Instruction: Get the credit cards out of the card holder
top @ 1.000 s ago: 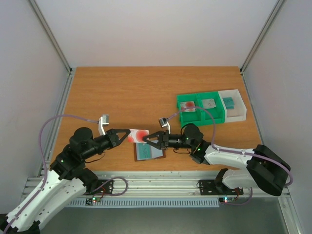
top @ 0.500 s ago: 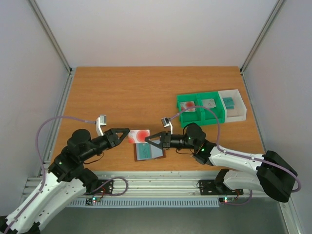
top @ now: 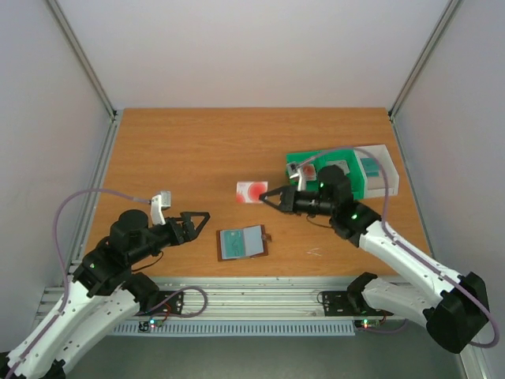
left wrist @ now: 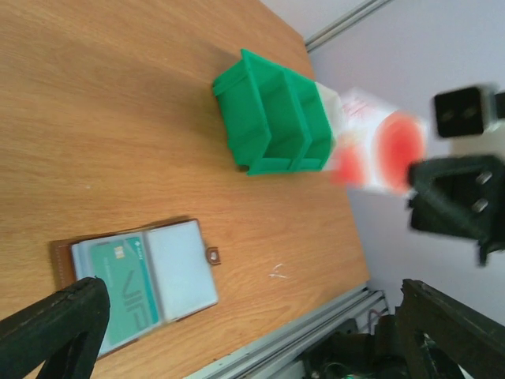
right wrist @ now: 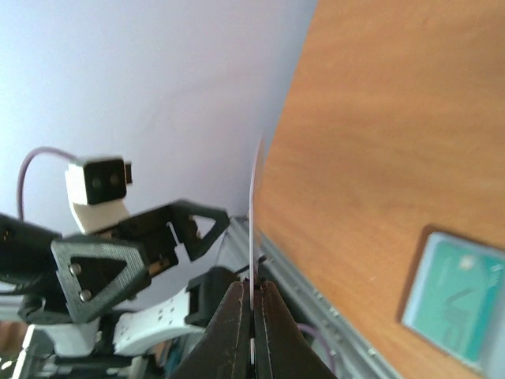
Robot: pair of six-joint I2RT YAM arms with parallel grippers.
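counter | card holder lying open near the front | green bins + white bin side by side, off right

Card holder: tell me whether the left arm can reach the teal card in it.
Probably yes. The card holder lies open, teal card exposed; the open left gripper faces it with only bare table between. The right gripper, shut on the pink card, is clear.

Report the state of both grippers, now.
Left gripper: open, holding nothing.
Right gripper: shut on the pink card with the red blot, lifted off the table.
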